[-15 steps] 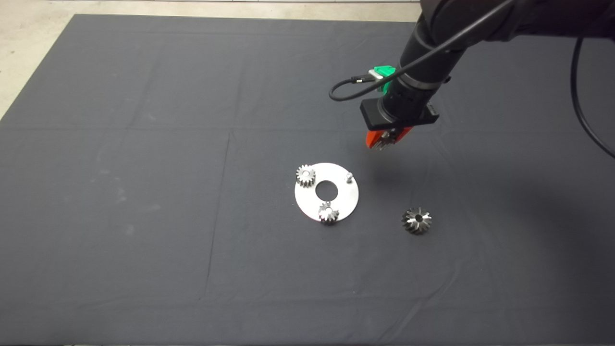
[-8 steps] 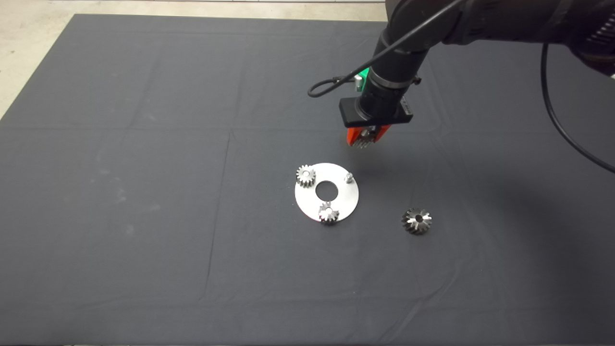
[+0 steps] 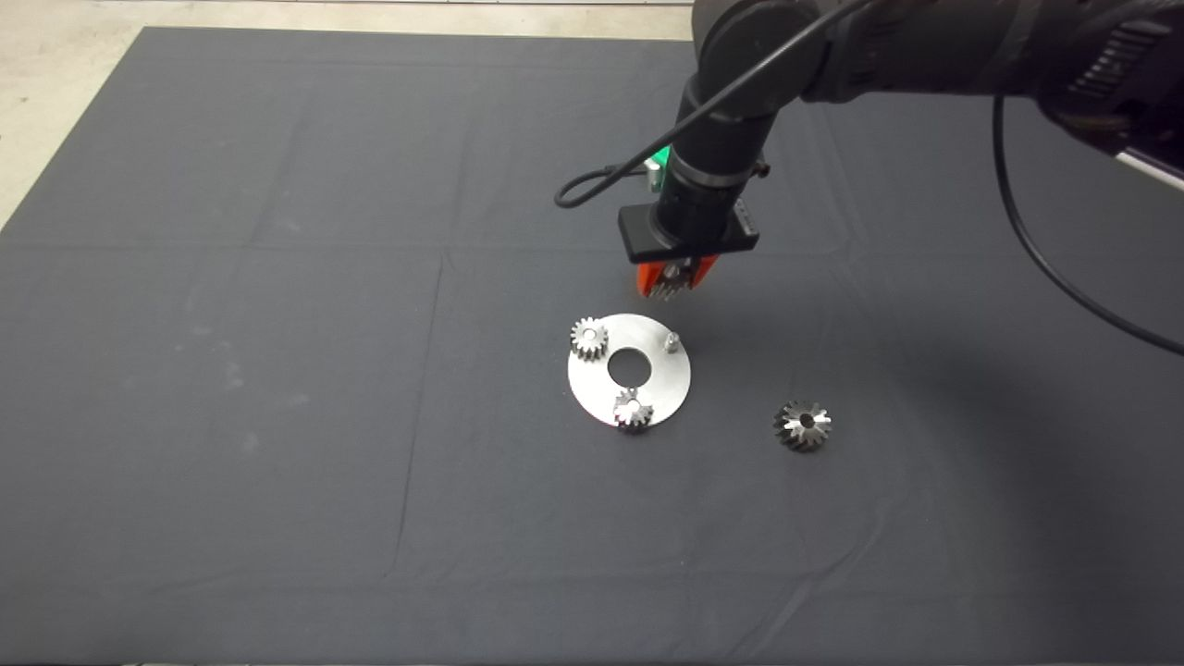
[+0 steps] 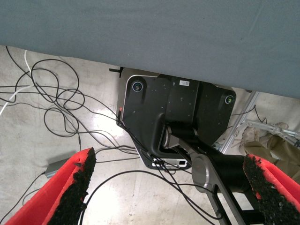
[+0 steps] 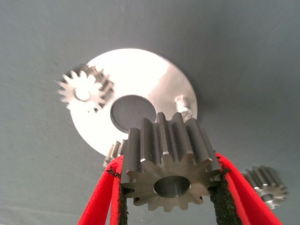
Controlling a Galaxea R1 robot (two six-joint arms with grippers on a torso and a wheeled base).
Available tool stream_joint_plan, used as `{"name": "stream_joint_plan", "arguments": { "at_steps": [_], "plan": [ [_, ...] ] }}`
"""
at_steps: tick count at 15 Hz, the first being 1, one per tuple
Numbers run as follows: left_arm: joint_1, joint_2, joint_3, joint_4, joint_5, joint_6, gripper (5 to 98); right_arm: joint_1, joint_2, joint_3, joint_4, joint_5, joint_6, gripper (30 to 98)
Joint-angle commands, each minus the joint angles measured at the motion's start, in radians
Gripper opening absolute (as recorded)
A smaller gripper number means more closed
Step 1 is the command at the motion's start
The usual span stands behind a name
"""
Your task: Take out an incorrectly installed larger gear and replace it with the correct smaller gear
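gears (image 3: 589, 337): four (one in tool (image 5: 169, 190))

The mat (image 3: 277, 277) is dark charcoal grey, crossed by faint paler fold lines. On it lies a bright silver disc (image 3: 671, 379) with a dark round hole at its centre, carrying 2 pale silver gears (image 3: 588, 338) (image 3: 633, 410) and a silver pin (image 3: 672, 342). The larger gear (image 3: 802, 425) is dark grey with shiny slanted teeth. The smaller gear (image 5: 168, 166) is dull grey steel with straight ridged teeth, between red fingers (image 5: 101, 201) with black pads. The floor (image 3: 55, 74) is pale beige.
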Motion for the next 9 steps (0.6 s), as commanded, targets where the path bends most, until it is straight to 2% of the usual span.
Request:
{"name": "stream_joint_plan", "arguments": {
  "at_steps": [1, 7, 9],
  "plan": [
    [0.001, -0.002, 0.015, -0.007, 0.001, 0.001, 79.4, -0.003, 0.021, 0.000, 0.024, -0.093, 0.000, 36.0],
    [0.001, -0.003, 0.017, -0.007, 0.005, 0.001, 79.4, -0.062, 0.011, -0.048, 0.001, -0.095, -0.002, 35.9],
    [0.001, -0.003, 0.017, -0.007, 0.005, 0.001, 79.4, -0.078, 0.009, -0.052, -0.044, -0.096, -0.002, 35.9]
  ]
}}
